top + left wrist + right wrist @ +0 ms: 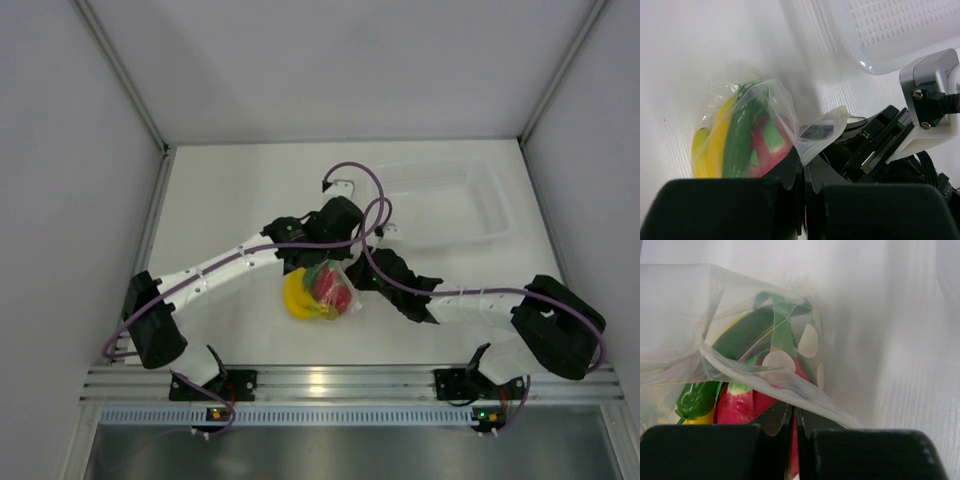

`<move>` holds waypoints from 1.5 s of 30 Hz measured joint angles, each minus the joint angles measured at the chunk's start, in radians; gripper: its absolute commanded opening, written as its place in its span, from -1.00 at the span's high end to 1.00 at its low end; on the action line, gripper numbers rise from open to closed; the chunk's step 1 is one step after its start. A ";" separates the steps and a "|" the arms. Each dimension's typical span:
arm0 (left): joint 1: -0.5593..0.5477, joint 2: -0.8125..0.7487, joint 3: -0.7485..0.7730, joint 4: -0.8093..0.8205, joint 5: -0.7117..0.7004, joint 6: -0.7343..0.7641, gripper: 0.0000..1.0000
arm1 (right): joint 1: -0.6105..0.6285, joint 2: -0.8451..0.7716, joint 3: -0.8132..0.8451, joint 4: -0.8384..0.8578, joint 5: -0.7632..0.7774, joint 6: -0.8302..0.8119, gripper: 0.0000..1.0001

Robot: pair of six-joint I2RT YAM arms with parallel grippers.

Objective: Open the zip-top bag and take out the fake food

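The zip-top bag (pixel 322 290) lies at the table's middle between both grippers, with the fake food inside: a yellow banana bunch (pixel 298 298), a red fruit (pixel 333 288) and a green piece (pixel 316 272). My left gripper (pixel 322 260) comes from the left side and is shut on the bag's top edge; in the left wrist view its jaws (pixel 806 170) pinch clear plastic beside the banana (pixel 705 150), the green piece (pixel 737 145) and the red fruit (pixel 771 145). My right gripper (pixel 354 280) is shut on the bag's right edge; its jaws (pixel 795 415) pinch the film over the red fruit (pixel 740 402).
A rigid clear plastic tray (pixel 470 205) stands at the back right and also shows in the left wrist view (pixel 865 62). White walls enclose the table on the left, back and right. The two wrists sit close together above the bag.
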 measured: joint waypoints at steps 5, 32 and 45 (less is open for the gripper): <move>-0.001 0.000 0.000 0.000 -0.003 0.004 1.00 | 0.000 -0.041 -0.009 -0.030 -0.005 -0.030 1.00; 0.008 -0.003 -0.018 -0.010 -0.053 0.015 1.00 | 0.027 -0.109 0.077 -0.205 -0.183 -0.129 -0.83; 0.024 -0.061 -0.106 -0.045 -0.141 0.016 1.00 | 0.083 0.122 0.204 -0.223 -0.082 0.026 -0.87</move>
